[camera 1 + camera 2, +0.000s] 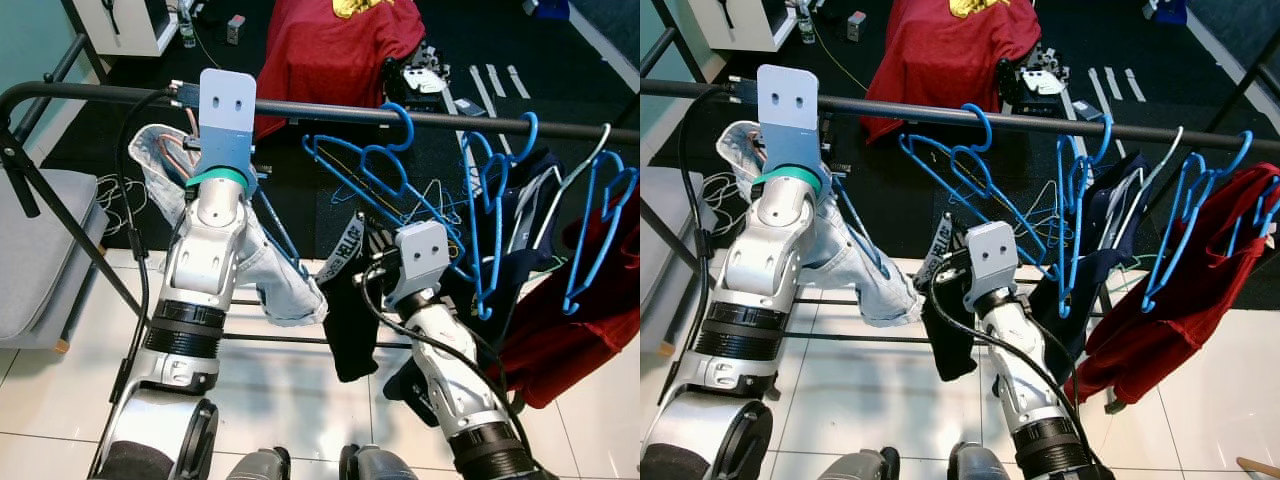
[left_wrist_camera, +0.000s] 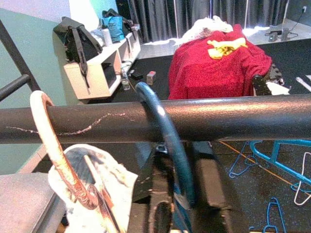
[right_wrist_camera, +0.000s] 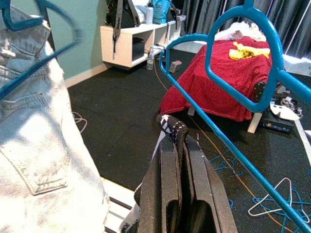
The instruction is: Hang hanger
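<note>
The hanging step itself is being carried out: the blue hanger [image 2: 167, 141] beside the pale denim garment [image 1: 270, 270] is being held up at the black rail [image 1: 330, 108] by the left gripper [image 2: 175, 194], whose fingers are closed on the hanger's neck just below the hook. In the left wrist view the hook is being shown curving over the top of the rail, beside a pale, worn hook [image 2: 48, 141] already hanging there, so the hanger is judged to be seated or very nearly so. The right gripper [image 3: 177, 165] is being kept lower, near the middle of the rack, with its fingers pressed together on a black strap with white lettering [image 1: 345, 250]; an empty blue hanger [image 1: 375, 165] is hanging just above it. The next move is judged to call for the hook's weight being settled fully on the rail, the left fingers being opened, and the arm being drawn back without the neighbouring hook being knocked.
</note>
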Robot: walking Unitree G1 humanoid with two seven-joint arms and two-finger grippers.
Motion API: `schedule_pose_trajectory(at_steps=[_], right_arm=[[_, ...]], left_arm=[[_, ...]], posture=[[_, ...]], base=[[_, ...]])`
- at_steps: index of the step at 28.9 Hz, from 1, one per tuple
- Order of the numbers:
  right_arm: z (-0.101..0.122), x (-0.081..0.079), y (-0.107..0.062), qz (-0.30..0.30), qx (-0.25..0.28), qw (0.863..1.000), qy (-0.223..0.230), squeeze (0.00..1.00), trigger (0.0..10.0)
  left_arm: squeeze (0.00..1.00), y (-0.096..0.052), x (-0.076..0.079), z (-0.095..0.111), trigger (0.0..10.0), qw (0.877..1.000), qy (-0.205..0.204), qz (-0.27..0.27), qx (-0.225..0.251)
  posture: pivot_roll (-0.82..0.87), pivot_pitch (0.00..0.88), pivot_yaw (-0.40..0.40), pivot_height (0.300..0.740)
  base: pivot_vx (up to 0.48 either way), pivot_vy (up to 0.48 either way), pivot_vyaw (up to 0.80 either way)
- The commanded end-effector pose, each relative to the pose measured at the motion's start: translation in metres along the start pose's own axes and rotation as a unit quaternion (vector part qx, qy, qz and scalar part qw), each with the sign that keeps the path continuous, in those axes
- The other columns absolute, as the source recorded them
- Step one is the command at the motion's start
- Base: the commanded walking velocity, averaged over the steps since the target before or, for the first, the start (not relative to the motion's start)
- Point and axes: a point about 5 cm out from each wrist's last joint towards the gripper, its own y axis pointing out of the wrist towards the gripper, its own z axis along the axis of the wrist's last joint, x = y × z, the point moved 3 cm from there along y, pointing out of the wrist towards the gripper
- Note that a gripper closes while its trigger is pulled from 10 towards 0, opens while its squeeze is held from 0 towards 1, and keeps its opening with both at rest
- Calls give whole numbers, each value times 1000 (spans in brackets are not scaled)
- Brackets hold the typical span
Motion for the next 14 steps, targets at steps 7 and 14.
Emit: schedule_pose_trajectory(at_steps=[7,14], right_arm=[[0,2,-1,-3,3,1000,2,0,10000],[0,1,-2,-4,4,1000,2,0,10000]], left_arm=[[0,-3,-4,-9,0,1000,15,12,-16],[0,-11,-13,-9,0,1000,19,1,-15]], posture=[[-11,51,40,740],[-8,54,44,740]], base=[[0,0,0],[0,0,0]])
